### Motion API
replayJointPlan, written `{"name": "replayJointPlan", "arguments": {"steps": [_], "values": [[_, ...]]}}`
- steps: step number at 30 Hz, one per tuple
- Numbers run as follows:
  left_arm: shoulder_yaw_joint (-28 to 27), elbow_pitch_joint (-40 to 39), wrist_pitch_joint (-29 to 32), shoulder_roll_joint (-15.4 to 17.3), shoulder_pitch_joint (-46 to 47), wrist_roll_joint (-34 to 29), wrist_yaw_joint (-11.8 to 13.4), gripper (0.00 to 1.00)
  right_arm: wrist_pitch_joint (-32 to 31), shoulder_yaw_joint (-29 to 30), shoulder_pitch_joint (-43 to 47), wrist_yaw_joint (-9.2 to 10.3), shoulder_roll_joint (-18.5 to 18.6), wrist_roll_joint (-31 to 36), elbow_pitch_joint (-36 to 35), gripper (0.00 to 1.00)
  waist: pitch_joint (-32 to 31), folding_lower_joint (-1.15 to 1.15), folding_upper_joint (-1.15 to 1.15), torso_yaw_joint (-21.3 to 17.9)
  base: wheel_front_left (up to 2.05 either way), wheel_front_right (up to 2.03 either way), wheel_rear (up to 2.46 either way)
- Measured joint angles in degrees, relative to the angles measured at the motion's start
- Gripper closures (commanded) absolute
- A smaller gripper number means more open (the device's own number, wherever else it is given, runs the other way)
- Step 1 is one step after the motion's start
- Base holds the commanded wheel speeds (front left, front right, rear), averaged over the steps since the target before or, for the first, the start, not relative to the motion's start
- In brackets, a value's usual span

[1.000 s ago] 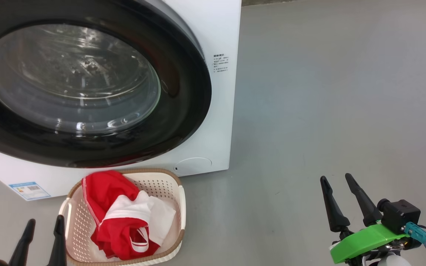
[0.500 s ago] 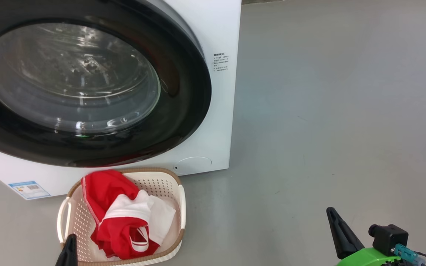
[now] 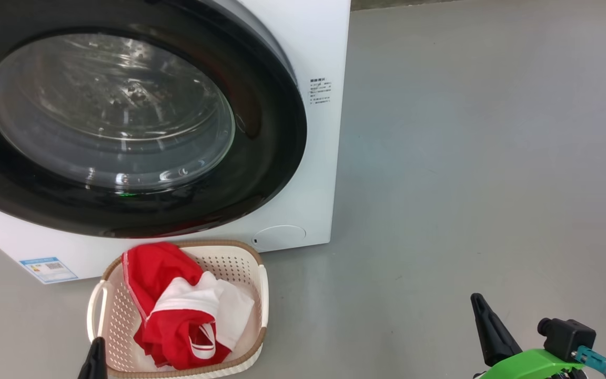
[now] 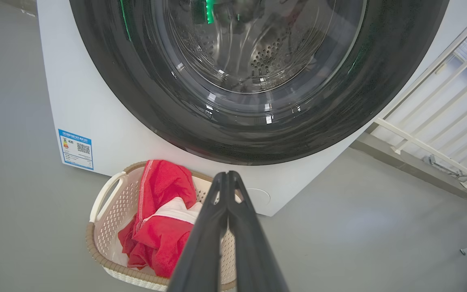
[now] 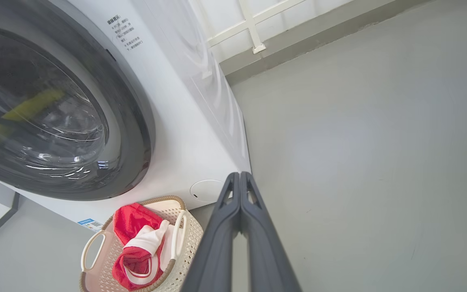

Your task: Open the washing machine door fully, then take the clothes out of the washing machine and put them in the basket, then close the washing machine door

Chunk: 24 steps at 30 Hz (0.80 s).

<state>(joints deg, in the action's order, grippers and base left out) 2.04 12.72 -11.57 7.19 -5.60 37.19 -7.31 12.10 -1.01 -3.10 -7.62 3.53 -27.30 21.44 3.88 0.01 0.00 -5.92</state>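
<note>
The washing machine (image 3: 313, 173) is a white box whose round black-rimmed door (image 3: 261, 158) with clear glass lies flat against its front. Red and white clothes (image 3: 177, 310) lie heaped in the cream basket (image 3: 229, 263), which stands on the floor just below the door. My left gripper (image 3: 95, 358) is shut and empty, its tip at the basket's near left corner; in the left wrist view its fingers (image 4: 227, 190) press together above the basket (image 4: 108, 194). My right gripper (image 3: 484, 323) is shut and empty over bare floor at the lower right.
Grey floor (image 3: 466, 158) spreads wide to the right of the machine. A blue label (image 3: 48, 269) sits low on the machine's front, a round cap (image 3: 280, 237) at its lower right. White railings (image 4: 440, 121) stand beyond the machine.
Both grippers went from open to shut and dropped toward the bottom edge of the head view. The camera shifted slightly. The clothes and basket stayed put.
</note>
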Motion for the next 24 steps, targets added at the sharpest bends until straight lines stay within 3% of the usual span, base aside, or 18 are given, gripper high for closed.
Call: {"name": "replayJointPlan", "arguments": {"steps": [24], "values": [[-0.9,0.5,3.5,-0.5,1.5,12.0,0.0,1.00,-3.5,1.6,0.0,0.00,0.0,-13.5,-1.2,1.00,-0.8,0.00,0.00,1.3,0.00,0.00,0.00]]}}
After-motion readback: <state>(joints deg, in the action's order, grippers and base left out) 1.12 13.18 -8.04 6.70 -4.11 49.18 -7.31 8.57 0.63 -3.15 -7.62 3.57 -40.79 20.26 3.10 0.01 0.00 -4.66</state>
